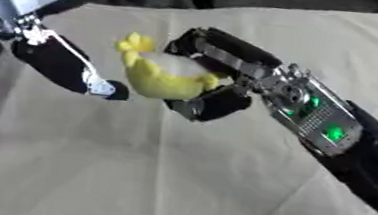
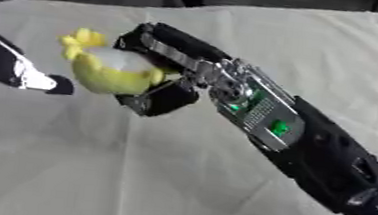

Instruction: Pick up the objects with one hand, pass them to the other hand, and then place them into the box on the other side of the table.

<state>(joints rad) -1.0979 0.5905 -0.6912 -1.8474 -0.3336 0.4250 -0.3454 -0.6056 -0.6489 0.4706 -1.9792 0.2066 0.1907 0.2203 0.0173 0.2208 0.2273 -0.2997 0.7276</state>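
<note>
The right hand (image 1: 218, 77) curled round a soft yellow plush toy (image 1: 165, 77), held above the beige cloth-covered table (image 1: 176, 178); the left hand (image 1: 73, 69) reached beside it with fingers straight, fingertip near the toy.

Yellow toy (image 1: 165, 79) w/ white patch; black right hand (image 1: 218, 77); beige tablecloth (image 1: 176, 178); green lights on wrist.

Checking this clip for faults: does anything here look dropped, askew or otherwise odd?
Nothing stands out. The right hand is curled round a yellow soft toy, held above the beige tablecloth. The left hand is close beside the toy, its fingers not closed on it. The cloth has a few creases; no box is in view.
</note>
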